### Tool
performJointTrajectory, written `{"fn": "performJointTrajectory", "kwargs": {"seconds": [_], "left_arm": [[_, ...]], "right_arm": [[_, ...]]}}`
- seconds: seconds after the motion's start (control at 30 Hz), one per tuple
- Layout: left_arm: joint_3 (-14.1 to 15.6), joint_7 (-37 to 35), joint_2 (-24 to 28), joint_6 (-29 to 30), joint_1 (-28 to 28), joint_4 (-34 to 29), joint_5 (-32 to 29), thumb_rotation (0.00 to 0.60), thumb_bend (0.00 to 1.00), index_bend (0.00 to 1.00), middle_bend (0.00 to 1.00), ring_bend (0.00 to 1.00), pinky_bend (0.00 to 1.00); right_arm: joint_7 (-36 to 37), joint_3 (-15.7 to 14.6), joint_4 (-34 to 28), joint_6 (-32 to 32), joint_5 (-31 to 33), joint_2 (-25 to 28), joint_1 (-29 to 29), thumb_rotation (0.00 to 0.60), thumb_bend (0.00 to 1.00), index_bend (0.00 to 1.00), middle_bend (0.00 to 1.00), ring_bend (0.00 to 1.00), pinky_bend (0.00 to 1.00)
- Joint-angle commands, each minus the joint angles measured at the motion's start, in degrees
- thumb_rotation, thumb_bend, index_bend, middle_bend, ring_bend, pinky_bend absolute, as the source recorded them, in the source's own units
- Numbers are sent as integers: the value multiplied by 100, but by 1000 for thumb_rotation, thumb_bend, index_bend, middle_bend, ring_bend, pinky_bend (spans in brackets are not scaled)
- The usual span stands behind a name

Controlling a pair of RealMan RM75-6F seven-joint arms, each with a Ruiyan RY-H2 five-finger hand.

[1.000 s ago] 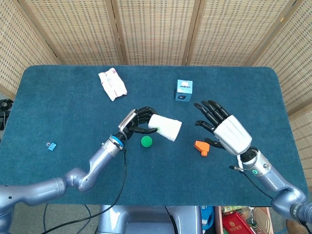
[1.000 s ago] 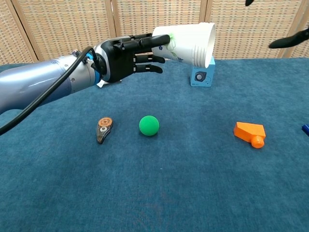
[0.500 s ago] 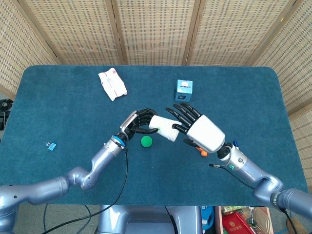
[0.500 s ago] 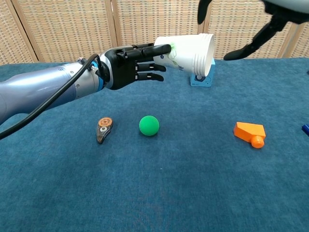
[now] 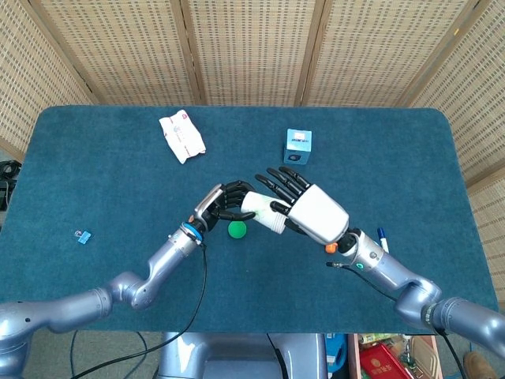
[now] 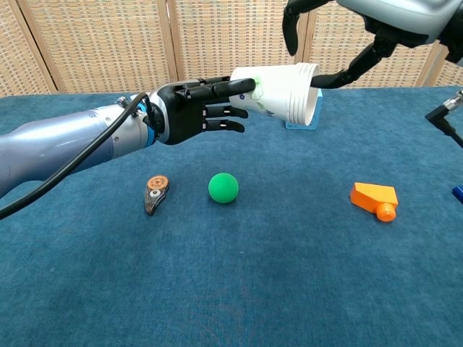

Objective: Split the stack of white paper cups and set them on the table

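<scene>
Our left hand [image 6: 192,112] grips the narrow base end of the stack of white paper cups [image 6: 282,93], holding it on its side above the table [image 5: 95,166] with the open mouth toward our right. Our right hand [image 5: 304,207] hangs over the mouth end with fingers spread and curved around the rim; it has no grip on a cup that we can see, and whether the fingertips touch the rim we cannot tell. We judge the step to be the first separation: the stack is presented, and nothing is pulled off. The next move calls for the right hand to close on the outermost cup only and draw it along the stack's axis while the left holds firm. The rim bands suggest several nested cups, but we cannot count them. Below lie one green ball [image 6: 223,187], one orange block [image 6: 375,199], one small brown disc-shaped tool [image 6: 155,192], one blue box [image 5: 297,146], one white packet [image 5: 181,135] and one small blue clip [image 5: 83,236].
</scene>
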Motion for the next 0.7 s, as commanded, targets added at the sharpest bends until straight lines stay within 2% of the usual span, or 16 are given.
{"fn": "performJointTrajectory", "kwargs": {"seconds": [0.03, 0.7], "left_arm": [[0, -9, -8, 1, 1, 4, 8, 600, 79, 516, 515, 506, 500], [-6, -32, -65, -85, -25, 101, 21, 600, 79, 516, 515, 506, 500]], "right_arm": [[-15, -29, 27, -21, 22, -18, 26, 600, 370, 531, 129, 18, 209], [-117, -156, 74, -113, 173, -166, 246, 600, 527, 594, 120, 18, 209]]}}
